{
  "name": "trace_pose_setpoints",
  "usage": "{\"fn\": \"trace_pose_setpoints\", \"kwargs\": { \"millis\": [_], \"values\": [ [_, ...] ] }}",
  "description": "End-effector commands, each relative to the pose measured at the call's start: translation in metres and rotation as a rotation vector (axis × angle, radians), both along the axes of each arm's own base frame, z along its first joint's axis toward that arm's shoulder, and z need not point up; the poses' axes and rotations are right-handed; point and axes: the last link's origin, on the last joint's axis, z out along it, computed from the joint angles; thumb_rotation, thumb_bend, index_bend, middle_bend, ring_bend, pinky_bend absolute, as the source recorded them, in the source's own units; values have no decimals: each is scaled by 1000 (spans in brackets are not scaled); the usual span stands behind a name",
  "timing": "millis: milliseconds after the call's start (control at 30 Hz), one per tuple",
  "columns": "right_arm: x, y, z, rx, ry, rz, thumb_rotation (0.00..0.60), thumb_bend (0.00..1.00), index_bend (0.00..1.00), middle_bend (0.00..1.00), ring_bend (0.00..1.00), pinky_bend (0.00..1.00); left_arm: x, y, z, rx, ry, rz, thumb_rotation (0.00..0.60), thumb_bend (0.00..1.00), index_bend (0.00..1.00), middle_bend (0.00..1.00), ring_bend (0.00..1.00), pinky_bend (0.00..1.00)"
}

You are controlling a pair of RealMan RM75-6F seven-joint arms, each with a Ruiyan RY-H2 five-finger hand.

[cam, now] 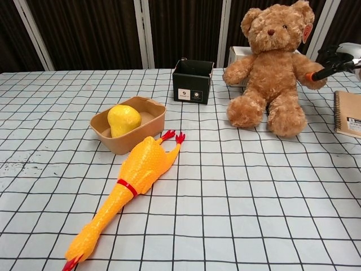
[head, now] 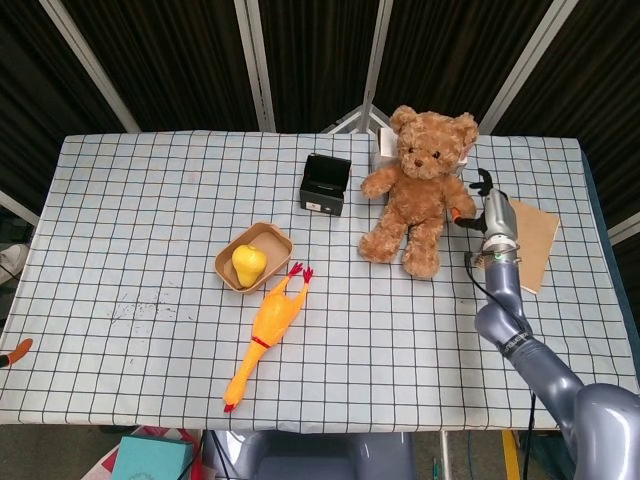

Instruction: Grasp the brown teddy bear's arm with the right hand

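Note:
The brown teddy bear sits upright at the back right of the checked table. My right hand is just right of it, level with the arm nearest me. Its fingers are spread. One orange-tipped finger touches the end of that arm, and another is raised above it. Nothing is closed around the arm. At the left edge of the head view only an orange tip, likely of my left hand, shows above table height.
A black box stands left of the bear and a white box behind it. A brown notebook lies under my right forearm. A tan bowl with a yellow pear and a rubber chicken lie mid-table.

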Motion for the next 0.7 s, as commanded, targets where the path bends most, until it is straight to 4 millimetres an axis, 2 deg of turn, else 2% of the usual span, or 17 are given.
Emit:
{"fn": "trace_pose_setpoints", "kwargs": {
  "millis": [33,200,400,467,567,600,700],
  "values": [
    [-5,4,5,5,-3,0,600,363,0,204,169,0,0,0,1,1,-1,-1,600,269,243,0,0,135],
    [-20,21,20,9,26,6,600,362,0,204,164,0,0,0,1,-6,-5,-4,600,269,243,0,0,135],
    [-57,64,51,9,148,-5,600,361,0,203,160,0,1,-3,2,-12,-20,-18,600,269,244,0,0,135],
    [-61,86,62,-5,208,32,600,361,5,203,160,0,1,-5,3,-9,-27,-21,600,269,244,0,0,135],
    [-59,125,73,-2,315,134,600,361,114,203,160,0,2,-8,5,-7,-38,-28,600,269,244,0,0,135],
    [-57,147,77,13,374,184,600,361,138,203,159,0,2,-9,6,-6,-42,-32,600,269,244,0,0,135],
    [-56,192,81,80,522,276,600,362,195,203,145,0,3,-12,7,-7,-47,-44,600,269,246,0,0,135]
  ]
}}
